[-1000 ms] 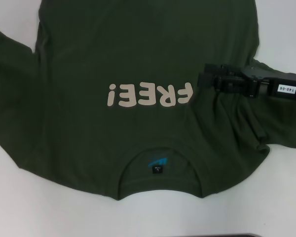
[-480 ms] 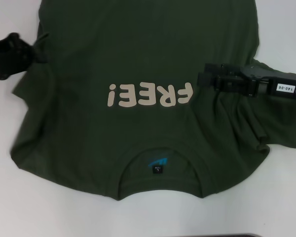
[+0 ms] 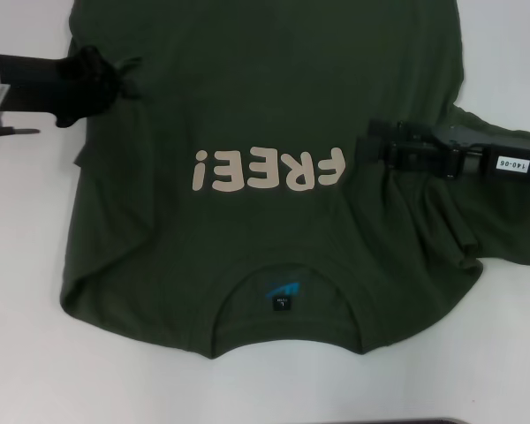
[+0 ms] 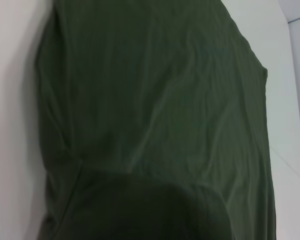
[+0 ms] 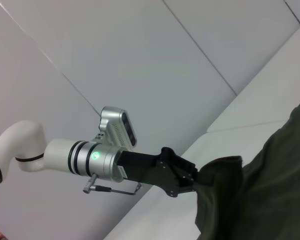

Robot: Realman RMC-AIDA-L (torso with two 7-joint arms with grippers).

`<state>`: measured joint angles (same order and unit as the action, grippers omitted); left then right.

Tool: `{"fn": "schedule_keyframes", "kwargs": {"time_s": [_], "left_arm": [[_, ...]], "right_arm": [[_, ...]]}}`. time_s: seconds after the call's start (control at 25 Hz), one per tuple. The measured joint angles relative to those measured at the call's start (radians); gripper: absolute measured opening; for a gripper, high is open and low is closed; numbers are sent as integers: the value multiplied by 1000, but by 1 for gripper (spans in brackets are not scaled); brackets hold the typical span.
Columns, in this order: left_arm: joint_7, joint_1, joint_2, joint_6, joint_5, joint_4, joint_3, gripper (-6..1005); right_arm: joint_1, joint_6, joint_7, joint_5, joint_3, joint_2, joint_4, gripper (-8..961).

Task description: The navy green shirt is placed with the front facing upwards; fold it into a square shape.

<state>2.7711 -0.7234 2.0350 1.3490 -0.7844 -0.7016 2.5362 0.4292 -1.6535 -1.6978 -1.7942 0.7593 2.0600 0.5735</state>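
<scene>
Dark olive-green cotton T-shirt [image 3: 247, 115] flat on white tabletop [image 3: 35, 353], pale lettering up. Left gripper [image 3: 115, 79] fingers pinching left sleeve, lifted inward; right gripper [image 3: 371, 146] fingers open over right-side fabric.

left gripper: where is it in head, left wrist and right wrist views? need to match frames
Head view: left gripper at the upper left, clamped on the navy green shirt at its left edge.
Left wrist view: the gripper itself is not in it; only shirt cloth fills the picture.
Right wrist view: seen farther off at centre, black, gripping a raised fold of cloth.
Shared landmark: the shirt's pinched left edge.
</scene>
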Motion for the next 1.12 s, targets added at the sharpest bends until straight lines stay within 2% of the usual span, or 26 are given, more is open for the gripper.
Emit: {"fn": "schedule_keyframes", "kwargs": {"time_s": [0.24,0.48,0.56,0.84,1.0,1.12], "left_arm": [[-11,-18,14,-51,5,36,-20,39],[-90,-25,53,-108,-2,49,-32,57],[-108,-30,57,-109,-5,50,-33,63],[-153,-35,54,-23,-98,48,-36,331],[-132,-24,32,-29,-80,52,-57,517],[-107,-5,23,-48,-67,54,-72,584]], "right_arm": [[-4,-2,-3,-9,-2,0,-2,931],[-6,0,-3,-10,0,1,-3,929],[-6,0,-3,-10,0,1,-4,928],[-8,0,-3,-24,-2,5,-4,926],[-8,-1,-4,-35,-4,7,-6,925],[-7,-4,-5,-35,-4,8,-6,924]]}}
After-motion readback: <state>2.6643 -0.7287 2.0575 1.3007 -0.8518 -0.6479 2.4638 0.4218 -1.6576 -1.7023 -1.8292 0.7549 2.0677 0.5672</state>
